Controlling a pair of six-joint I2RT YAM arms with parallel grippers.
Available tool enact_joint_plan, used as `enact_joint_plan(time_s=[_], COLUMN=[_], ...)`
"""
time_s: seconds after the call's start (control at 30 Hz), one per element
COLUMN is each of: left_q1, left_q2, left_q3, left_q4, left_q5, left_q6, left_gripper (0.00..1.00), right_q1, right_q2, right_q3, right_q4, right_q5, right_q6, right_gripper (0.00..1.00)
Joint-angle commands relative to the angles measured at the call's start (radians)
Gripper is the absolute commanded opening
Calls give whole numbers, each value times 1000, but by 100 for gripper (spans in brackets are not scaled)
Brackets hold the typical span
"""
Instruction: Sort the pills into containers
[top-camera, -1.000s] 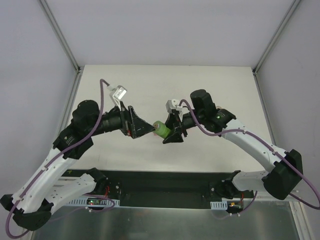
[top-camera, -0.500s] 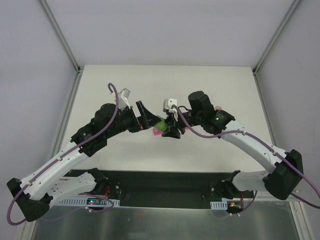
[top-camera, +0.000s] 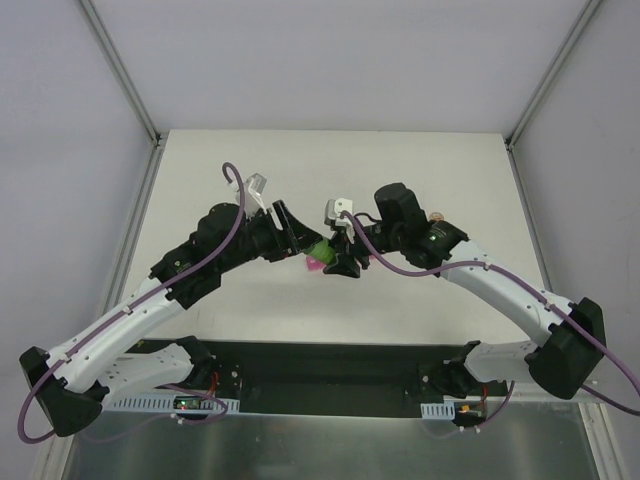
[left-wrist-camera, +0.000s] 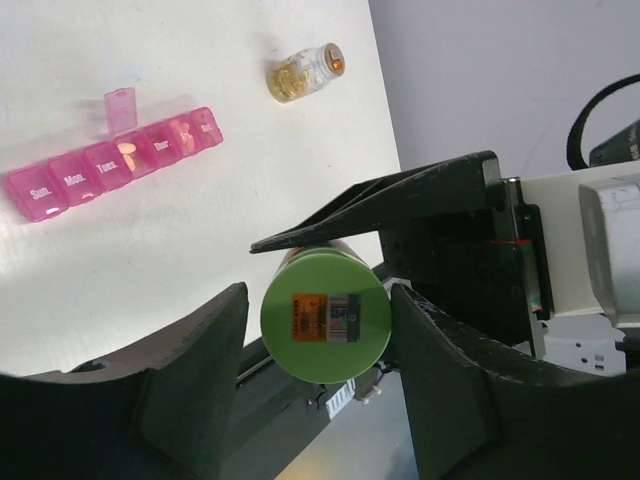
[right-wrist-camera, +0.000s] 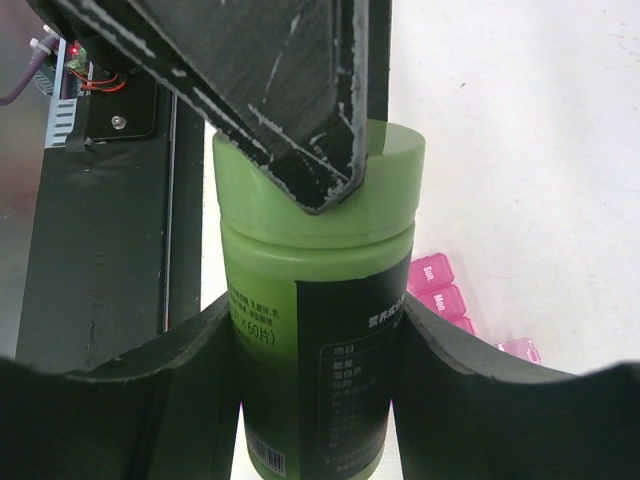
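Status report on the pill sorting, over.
Right hand shut on green bottle. Left hand straddling its cap, grip unclear. Pink containers on table, one lid open; glass vial apart.

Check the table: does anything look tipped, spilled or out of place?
The small vial stands upright, capped, with yellow pills inside. On the pink organizer, one lid stands open, with an orange pill in the compartment beneath it. Nothing looks spilled or damaged.
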Motion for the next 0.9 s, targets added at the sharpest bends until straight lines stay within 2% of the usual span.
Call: enact_joint_plan(time_s=[0.0,0.13,0.17,0.27,0.4,0.47,0.5,0.6,0.77,0.87], left_q1=[-9,-9,-9,-9,-9,-9,-9,-9,-3,14], left_q2=[9,15,18,28,33,36,36,32,19,25], left_q3=[34,37,37,29,24,29,32,41,46,50], left_q4=[32,32,32,32,31,31,32,26,19,20], left_q5=[30,63,82,105,109,109,114,120,172,282], left_q6=[-5,-5,-8,-21,-30,-35,-36,-21,19,79], left_gripper=[54,57,63,70,70,65,51,29,19,17], right_q1=[5,5,5,5,7,5,7,5,7,3], right_q2=[-3,2,2,-1,-1,2,0,3,0,3], right_q3=[47,48,48,47,48,48,48,47,47,47], right_q4=[26,30,30,32,32,32,30,30,27,32], right_q5=[-14,-19,-16,-14,-16,-17,-17,-19,-97,-210], right_q6=[-8,-2,3,4,3,4,4,1,0,26], right_gripper=[8,8,8,8,8,8,8,8,7,7])
